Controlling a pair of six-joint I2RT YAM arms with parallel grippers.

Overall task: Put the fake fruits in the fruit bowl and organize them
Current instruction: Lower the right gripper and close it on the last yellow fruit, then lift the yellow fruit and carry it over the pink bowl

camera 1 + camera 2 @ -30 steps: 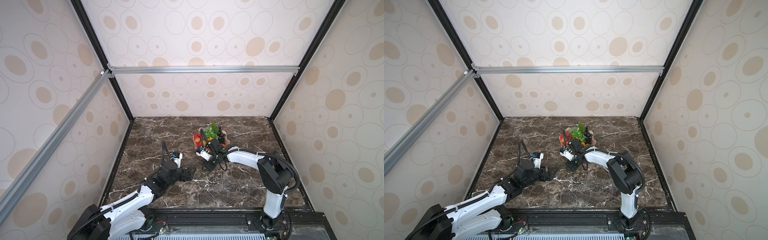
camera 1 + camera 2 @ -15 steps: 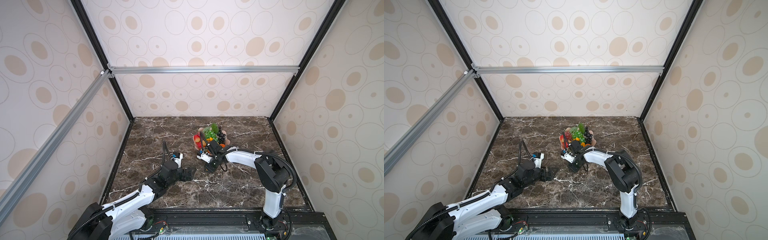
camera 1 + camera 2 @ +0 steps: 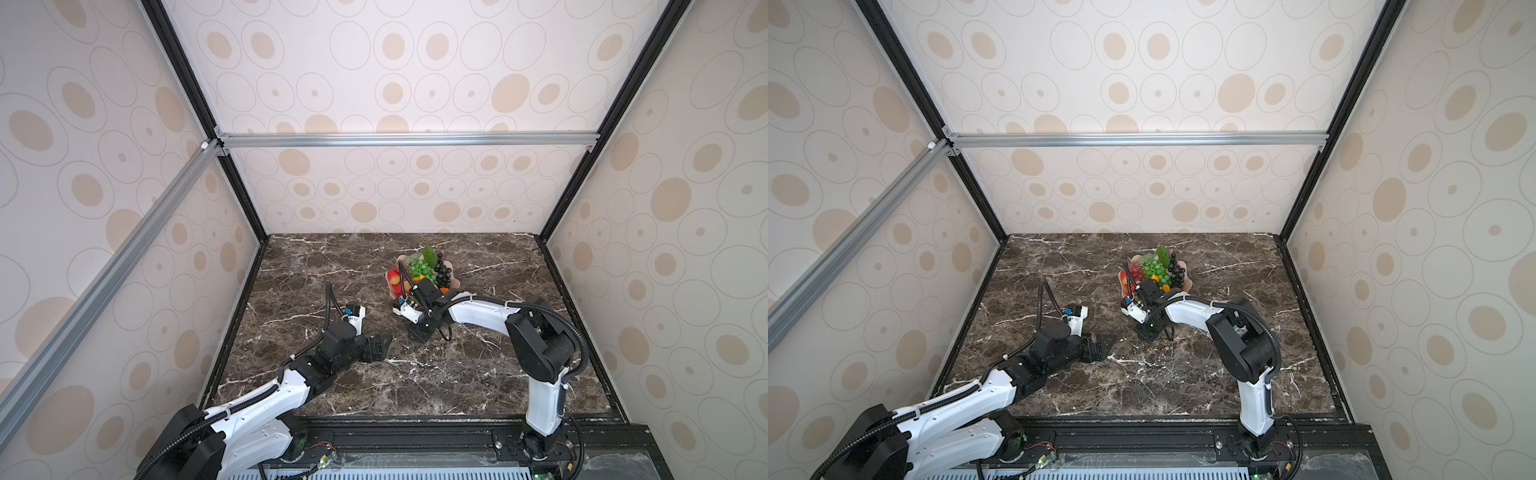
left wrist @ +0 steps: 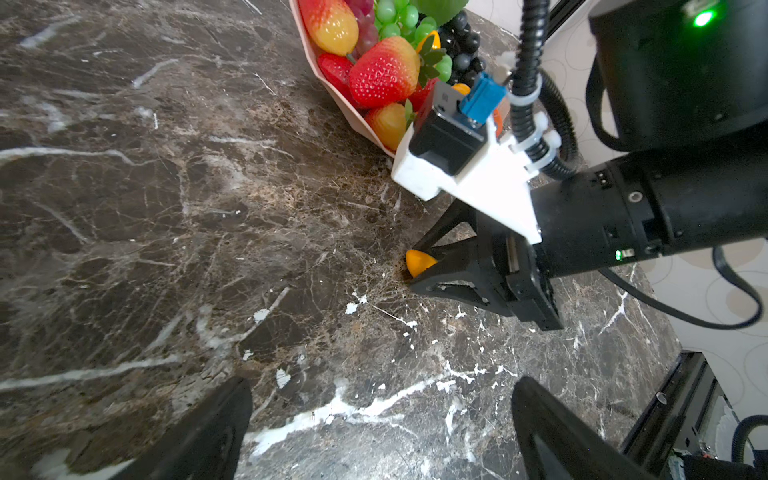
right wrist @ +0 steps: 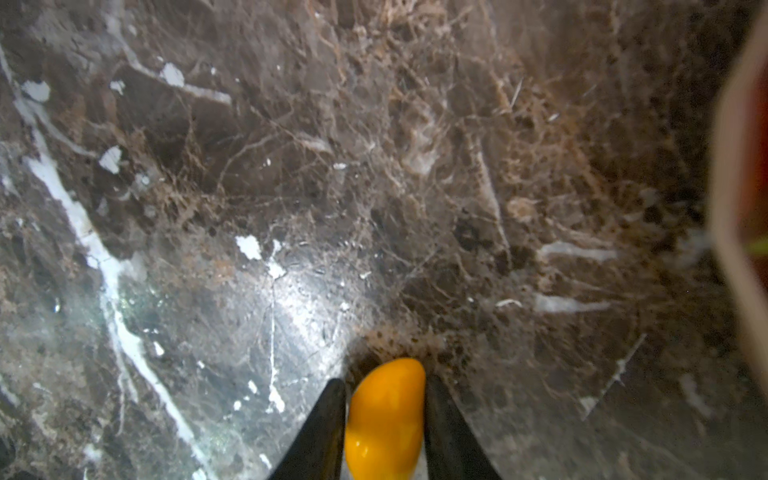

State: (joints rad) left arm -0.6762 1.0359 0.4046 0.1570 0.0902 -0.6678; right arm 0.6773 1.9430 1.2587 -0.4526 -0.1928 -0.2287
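Beside the bowl (image 5: 721, 187), the right pincer (image 5: 384, 380) is closing onto the oval (image 5: 384, 419) on the desk (image 4: 166, 208); left pincer (image 4: 380, 399) gapes idle; a lift likely follows.

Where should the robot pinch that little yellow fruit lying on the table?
Across the narrow middle of the little yellow fruit, coming down from above. It lies flat on the marble table, an oval with long sides, so one finger on each long side fits, as the right gripper is lined up.
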